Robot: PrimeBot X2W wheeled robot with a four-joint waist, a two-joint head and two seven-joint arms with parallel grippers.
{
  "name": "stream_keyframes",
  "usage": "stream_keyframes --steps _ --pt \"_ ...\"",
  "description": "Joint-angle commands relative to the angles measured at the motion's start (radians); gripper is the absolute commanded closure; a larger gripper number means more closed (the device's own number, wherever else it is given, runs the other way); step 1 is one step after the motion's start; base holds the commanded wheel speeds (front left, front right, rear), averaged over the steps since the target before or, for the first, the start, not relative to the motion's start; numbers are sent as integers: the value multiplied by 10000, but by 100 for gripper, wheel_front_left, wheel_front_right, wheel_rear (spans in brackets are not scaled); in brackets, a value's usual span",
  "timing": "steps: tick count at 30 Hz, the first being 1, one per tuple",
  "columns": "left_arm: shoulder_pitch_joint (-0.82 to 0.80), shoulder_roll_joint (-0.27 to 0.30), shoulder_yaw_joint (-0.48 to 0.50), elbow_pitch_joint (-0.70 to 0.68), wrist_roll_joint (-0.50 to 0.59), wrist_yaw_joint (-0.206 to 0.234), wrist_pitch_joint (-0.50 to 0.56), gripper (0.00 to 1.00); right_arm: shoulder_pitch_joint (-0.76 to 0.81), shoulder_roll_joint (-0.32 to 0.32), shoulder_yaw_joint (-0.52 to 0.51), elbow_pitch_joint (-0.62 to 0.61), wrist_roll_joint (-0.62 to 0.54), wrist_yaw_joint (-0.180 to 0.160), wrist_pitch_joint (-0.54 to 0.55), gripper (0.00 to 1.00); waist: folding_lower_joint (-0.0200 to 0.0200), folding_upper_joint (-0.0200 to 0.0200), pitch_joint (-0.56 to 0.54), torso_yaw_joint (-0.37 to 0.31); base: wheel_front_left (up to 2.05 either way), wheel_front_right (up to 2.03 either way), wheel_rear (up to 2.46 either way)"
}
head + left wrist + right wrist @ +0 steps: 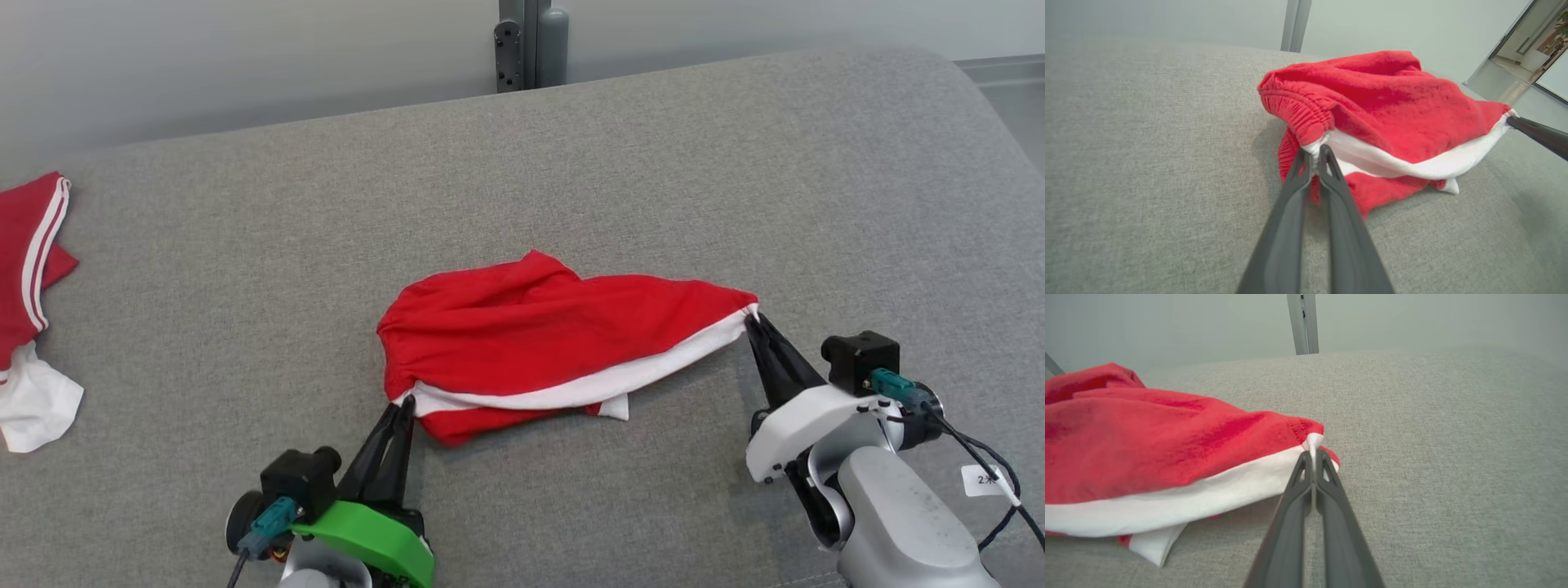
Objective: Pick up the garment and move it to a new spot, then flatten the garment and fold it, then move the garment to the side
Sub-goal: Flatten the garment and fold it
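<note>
On grey cushion [653, 163] | left gripper [406, 402] pinches garment [555, 335] left corner; right gripper [751, 318] pinches right corner | red-white cloth [28, 261] well left of garment

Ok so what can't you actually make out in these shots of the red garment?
Head view: the second garment is cut off by the left edge, so its full shape is unknown.
All views: lower layers of the red garment lie hidden under its own top fold.
Wrist views: how many layers the left claw and right claw pinch is hidden between their shut fingers.
</note>
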Motion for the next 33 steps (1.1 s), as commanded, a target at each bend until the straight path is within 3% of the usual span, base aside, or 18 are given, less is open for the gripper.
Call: stream_keyframes --steps 1,14,18,20,26,29,33 --pt "28 89 77 -232 64 -30 -34 100 161 -30 -36 -220 123 -17 -6 100 0 0 -61 -18 0 0 0" --pt "626 344 665 -3926 -939 -28 -24 100 1003 -773 -457 -4375 1356 -17 10 100 0 0 -1024 -267 0 0 0" --pt "732 596 686 -5236 -1045 -27 27 100 1433 -981 -778 -5973 1594 -17 327 100 0 0 -1333 -402 0 0 0" --pt "675 777 726 -6302 -1067 -12 225 100 1743 -1067 -1157 -7349 1545 -15 664 100 0 0 -1479 -503 0 0 0" --pt "257 1140 841 -8157 -1067 129 985 100 2217 -862 -1925 -9946 1318 -15 1442 100 0 0 -1510 -670 0 0 0" --pt "-40 1369 933 -8608 -1087 158 1432 100 2322 -797 -2179 -10749 1135 -15 1879 100 0 0 -1423 -727 0 0 0" --pt "-458 1568 1086 -8532 -1178 189 1815 100 2135 -691 -2307 -10891 791 -14 2279 100 0 0 -1116 -793 0 0 0"
